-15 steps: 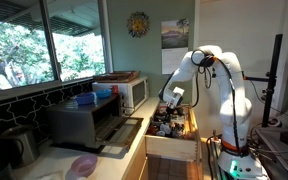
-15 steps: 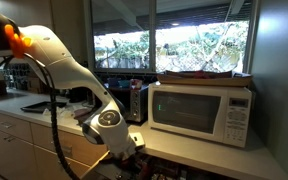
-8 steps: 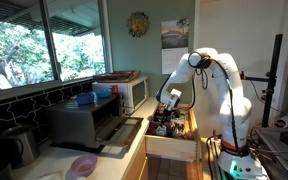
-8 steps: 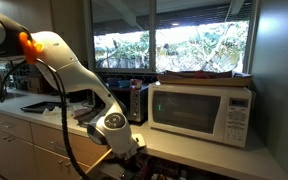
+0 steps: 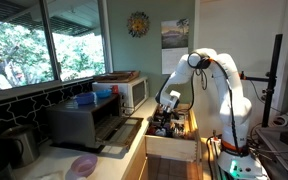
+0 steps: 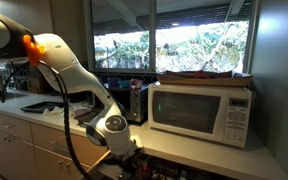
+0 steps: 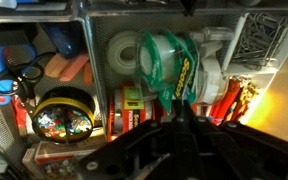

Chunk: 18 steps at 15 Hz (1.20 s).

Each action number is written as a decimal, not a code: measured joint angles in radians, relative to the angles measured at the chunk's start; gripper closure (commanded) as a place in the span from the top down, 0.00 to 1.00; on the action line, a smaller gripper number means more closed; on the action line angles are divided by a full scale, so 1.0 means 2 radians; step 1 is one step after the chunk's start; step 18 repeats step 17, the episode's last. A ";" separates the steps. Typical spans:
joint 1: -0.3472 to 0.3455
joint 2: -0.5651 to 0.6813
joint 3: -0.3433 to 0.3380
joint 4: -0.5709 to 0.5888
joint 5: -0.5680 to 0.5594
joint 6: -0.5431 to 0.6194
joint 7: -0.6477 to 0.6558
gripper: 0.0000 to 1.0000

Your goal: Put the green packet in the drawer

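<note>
Our gripper [image 7: 179, 114] hangs by the edge of the green packet [image 7: 170, 62] in the open drawer [image 5: 172, 150].

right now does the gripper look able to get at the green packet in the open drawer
Probably yes: the gripper hangs right over the open drawer, its shut tips at the lower edge of the green packet. Whether it pinches the packet is unclear.
</note>
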 measured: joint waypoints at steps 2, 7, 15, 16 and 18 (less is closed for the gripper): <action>0.000 0.000 -0.001 -0.001 -0.004 -0.002 0.000 0.47; 0.005 -0.035 -0.020 -0.023 -0.075 0.000 0.032 0.84; 0.027 -0.233 -0.085 -0.126 -0.274 -0.088 0.085 1.00; 0.032 -0.262 -0.098 -0.131 -0.273 -0.114 0.066 1.00; 0.032 -0.291 -0.105 -0.135 -0.268 -0.139 0.049 0.99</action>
